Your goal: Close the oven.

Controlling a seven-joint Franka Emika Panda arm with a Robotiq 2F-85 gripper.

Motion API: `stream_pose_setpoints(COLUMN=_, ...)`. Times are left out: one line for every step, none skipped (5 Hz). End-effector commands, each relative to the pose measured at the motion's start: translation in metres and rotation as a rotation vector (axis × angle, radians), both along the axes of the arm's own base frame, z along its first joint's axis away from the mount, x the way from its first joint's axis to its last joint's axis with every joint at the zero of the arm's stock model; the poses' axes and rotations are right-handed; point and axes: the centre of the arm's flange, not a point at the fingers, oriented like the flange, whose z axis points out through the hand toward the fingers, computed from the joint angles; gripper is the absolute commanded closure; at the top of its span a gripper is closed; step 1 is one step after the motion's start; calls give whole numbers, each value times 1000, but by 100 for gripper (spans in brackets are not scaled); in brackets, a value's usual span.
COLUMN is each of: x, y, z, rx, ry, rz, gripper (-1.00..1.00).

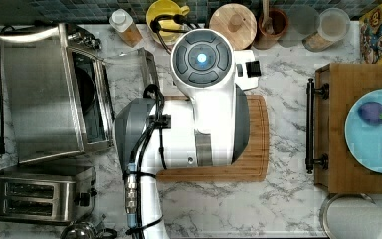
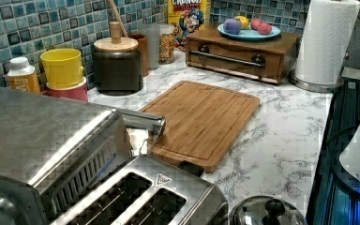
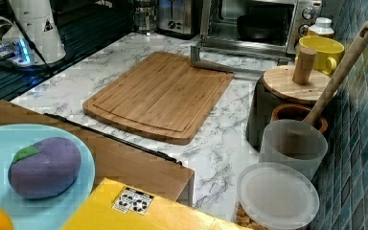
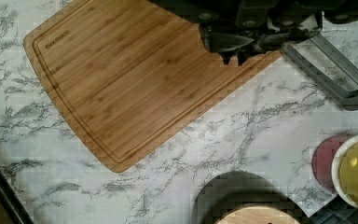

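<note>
The toaster oven (image 1: 45, 94) stands at the top view's left, glass door (image 1: 129, 69) dropped open, as the gripper (image 4: 233, 57), fingers nearly closed and empty, hangs well clear of the bar handle (image 4: 328, 70).

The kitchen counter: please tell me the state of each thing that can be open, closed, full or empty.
oven: door open, folded down flat
toaster: slots empty
gripper: shut, holding nothing
wooden drawer: closed
dark canister: lid on
cutting board: bare
</note>
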Motion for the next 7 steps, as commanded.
stream_pose_setpoints(x=-1, y=5, z=-10, rx=14, ry=-44, rz=127, gripper=100)
stream_pose_setpoints(x=10, y=0, z=-24, rx=129, ry=-44, rz=364, gripper=100)
stream_pose_setpoints(x=13, y=-14, z=-45, rx=259, ry=-109, rz=591, gripper=100)
stream_pose_setpoints(x=20, y=-24, z=-68, rx=403, ry=-138, rz=764, gripper=100)
stream_pose_setpoints(x=33, y=-24, z=-104, rx=579, ry=-126, rz=924, gripper=100)
stream_pose_setpoints(x=45, y=-14, z=-140, rx=637, ry=-100, rz=964, gripper=100)
stream_pose_setpoints(x=55, y=-8, z=-157, rx=629, ry=-109, rz=948, gripper=100)
